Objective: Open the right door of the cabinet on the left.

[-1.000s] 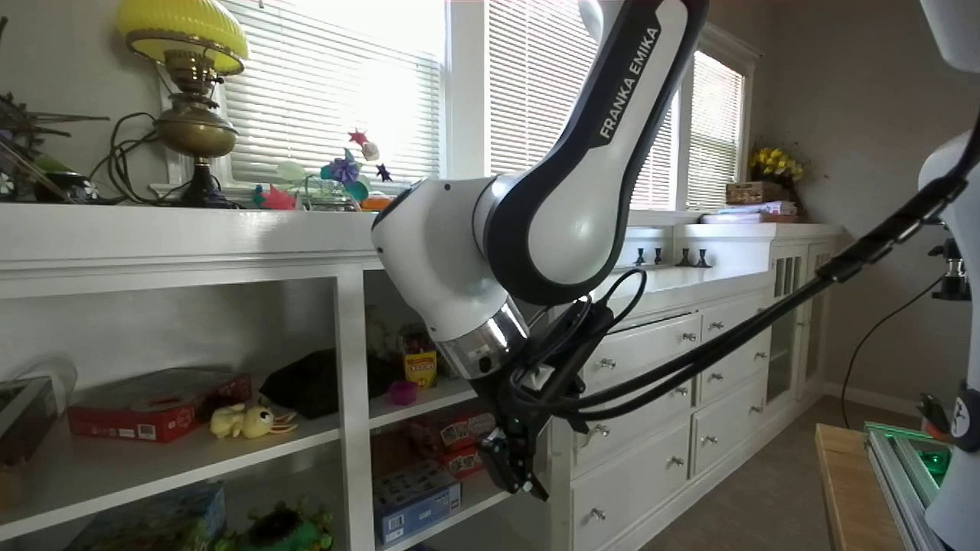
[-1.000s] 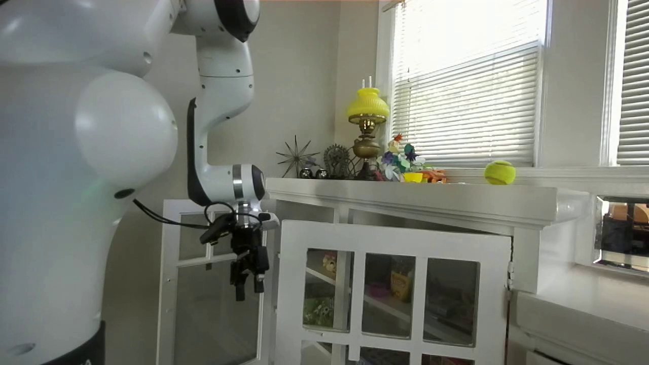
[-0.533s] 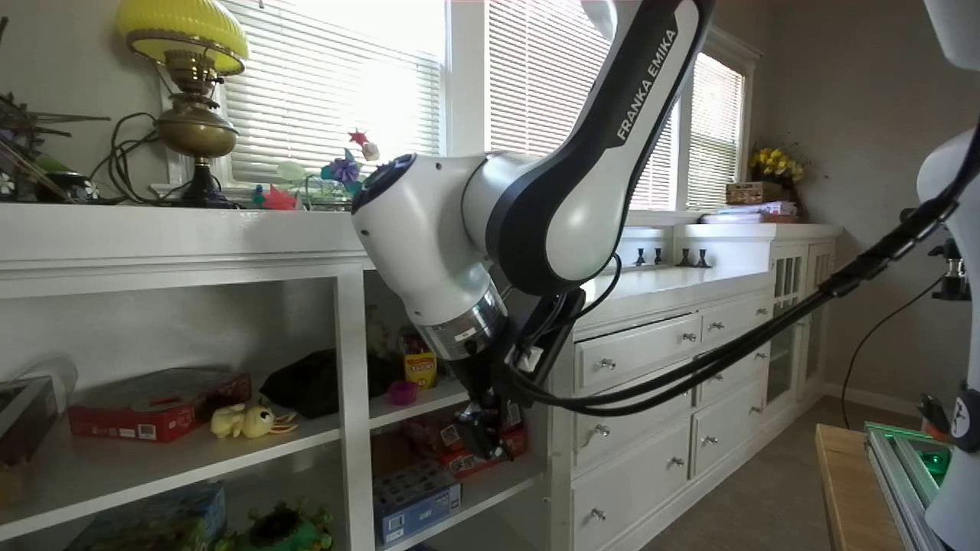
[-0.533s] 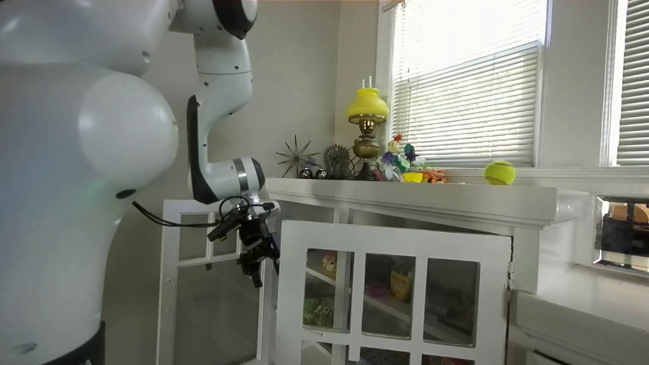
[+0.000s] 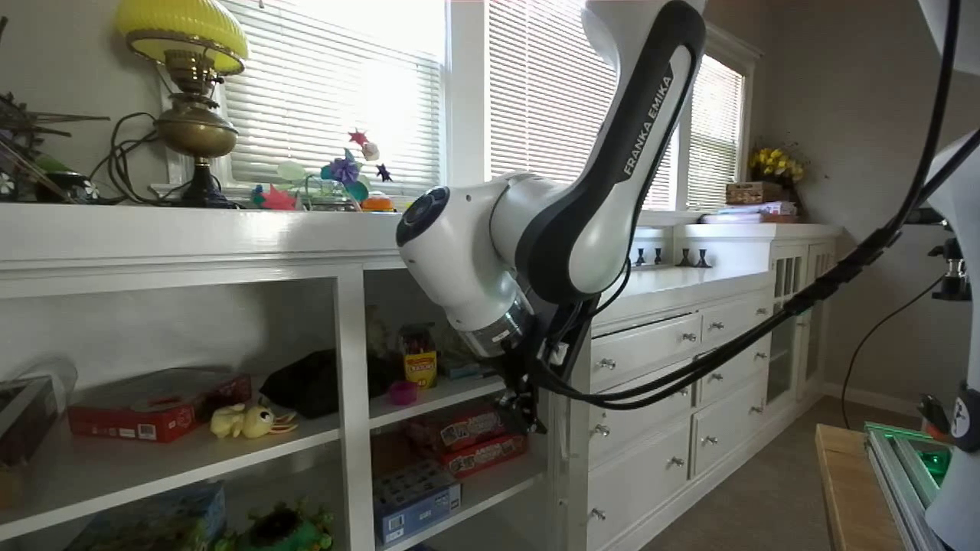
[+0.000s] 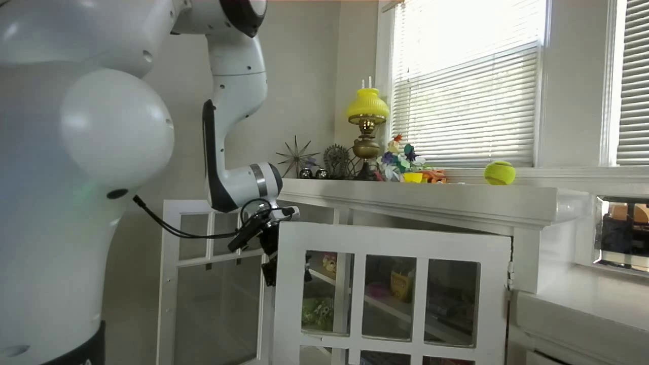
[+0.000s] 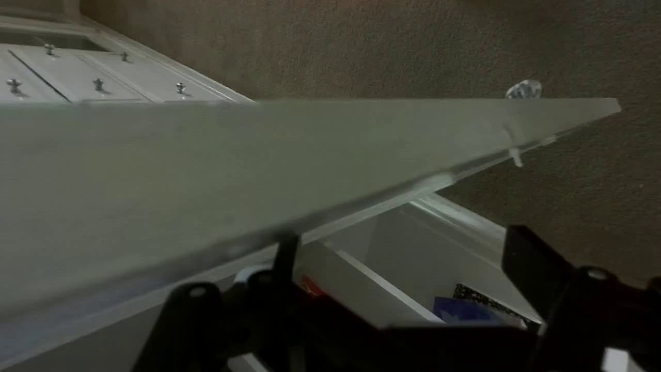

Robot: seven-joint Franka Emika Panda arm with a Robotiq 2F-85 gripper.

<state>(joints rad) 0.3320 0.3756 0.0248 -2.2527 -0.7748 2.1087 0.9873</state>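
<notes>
The black two-finger gripper (image 7: 403, 234), spread wide, is behind the tall white glass-paned door (image 6: 358, 294), by its free edge.

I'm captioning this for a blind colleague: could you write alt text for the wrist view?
An open black two-fingered pincer sits beside, perhaps touching, a long, pale, ajar cabinet door with a clear faceted knob. Flat white shelves show below it, with brown carpet and white drawers with shiny knobs above.
</notes>
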